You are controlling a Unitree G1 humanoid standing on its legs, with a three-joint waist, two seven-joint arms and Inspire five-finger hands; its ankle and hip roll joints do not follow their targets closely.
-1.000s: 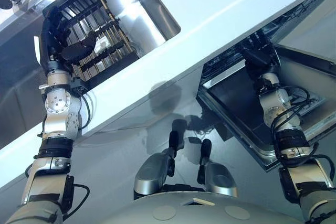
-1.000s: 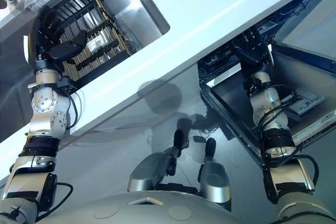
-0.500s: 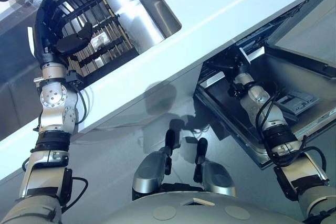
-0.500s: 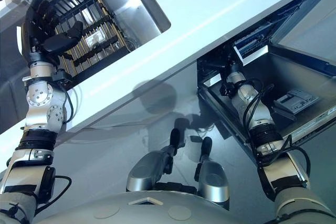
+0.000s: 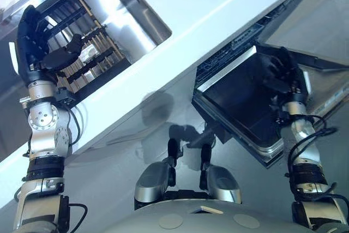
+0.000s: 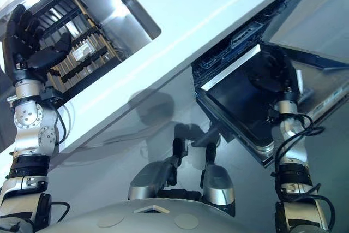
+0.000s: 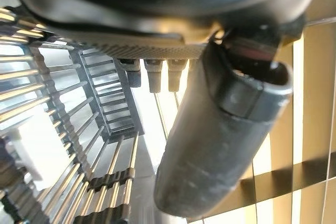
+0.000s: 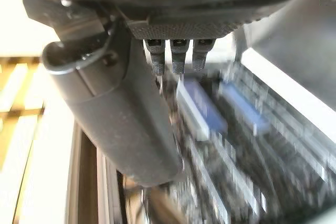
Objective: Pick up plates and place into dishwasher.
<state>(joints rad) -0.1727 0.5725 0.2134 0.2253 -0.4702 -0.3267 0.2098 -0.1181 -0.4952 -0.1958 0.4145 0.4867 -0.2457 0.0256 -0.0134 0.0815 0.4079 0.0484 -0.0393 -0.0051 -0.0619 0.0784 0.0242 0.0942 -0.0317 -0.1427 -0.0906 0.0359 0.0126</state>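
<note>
Evidently no plate is held yet: the left hand [image 5: 38, 39] is kept spread over the dark rack [image 5: 90, 53] in the sink [image 5: 139, 17], while the right hand [image 5: 281, 72], fingers relaxed and empty, is poised above the dishwasher [image 5: 240, 102] door.

A long white tabletop [image 5: 218, 9] runs across the room, bright with light. A steel sink basin [image 5: 122, 17] is sunk into it. Below its front edge, glossy grey cabinet fronts [image 5: 131, 140] mirror dim shapes.
</note>
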